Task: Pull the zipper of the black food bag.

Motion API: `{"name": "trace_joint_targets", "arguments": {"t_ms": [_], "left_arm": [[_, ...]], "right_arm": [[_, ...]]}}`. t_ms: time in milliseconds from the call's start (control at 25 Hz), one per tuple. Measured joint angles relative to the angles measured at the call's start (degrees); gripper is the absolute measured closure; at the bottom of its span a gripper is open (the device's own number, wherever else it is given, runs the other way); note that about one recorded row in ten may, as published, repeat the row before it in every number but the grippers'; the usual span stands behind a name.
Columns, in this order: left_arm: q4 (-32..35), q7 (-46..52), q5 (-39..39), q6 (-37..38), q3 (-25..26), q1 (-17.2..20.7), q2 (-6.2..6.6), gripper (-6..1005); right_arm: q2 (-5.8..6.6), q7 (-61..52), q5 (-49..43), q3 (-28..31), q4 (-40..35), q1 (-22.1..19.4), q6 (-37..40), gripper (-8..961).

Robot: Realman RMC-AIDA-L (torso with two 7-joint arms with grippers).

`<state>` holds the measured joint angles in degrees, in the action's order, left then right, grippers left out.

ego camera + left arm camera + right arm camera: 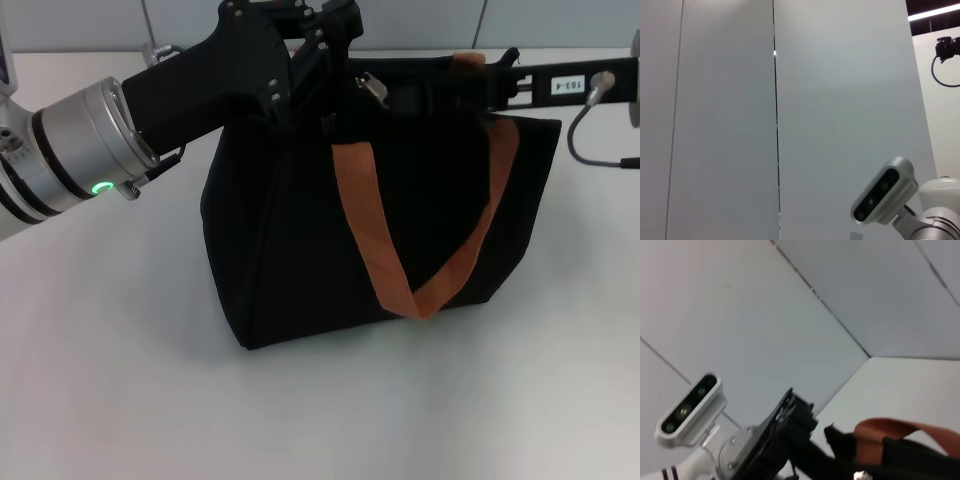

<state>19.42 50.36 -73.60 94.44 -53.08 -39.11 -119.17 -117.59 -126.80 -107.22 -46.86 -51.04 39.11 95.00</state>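
Bare white bench point(120, 400) fills the bottom of the head view; behind it, mid-frame, stands the black food bag point(290, 250), its orange-brown handle point(370, 225) draped down the front. The zipper point(372, 87) glints at top centre on the bag's upper edge. The left tool point(325, 45) sits over the bag's top left corner, beside the slider; whether it is open or gripping cannot be told. The right tool point(505, 75) reaches in from the upper right at the bag's rim, its grip equally unclear. Likely risks: the soft bag dragging or tipping if unbraced, or the tab slipping free.
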Motion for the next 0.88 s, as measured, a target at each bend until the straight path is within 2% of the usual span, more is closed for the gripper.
{"name": "trace_joint_targets", "arguments": {"t_ms": [200, 680, 880], "left_arm": [[0.00, 0.00, 0.00, 0.24, 0.00, 0.00, 0.00, 976], [0.00, 0.00, 0.00, 0.65, 0.00, 0.00, 0.00, 976], [0.00, 0.00, 0.00, 0.65, 0.00, 0.00, 0.00, 975]], "right_arm": [[0.18, -1.01, 0.06, 1.58, 0.27, 0.16, -0.72, 952], [0.26, -1.65, 0.09, 1.18, 0.12, 0.69, -0.36, 947], [0.17, 3.02, 0.09, 1.65, 0.01, 0.15, 1.86, 932]]}}
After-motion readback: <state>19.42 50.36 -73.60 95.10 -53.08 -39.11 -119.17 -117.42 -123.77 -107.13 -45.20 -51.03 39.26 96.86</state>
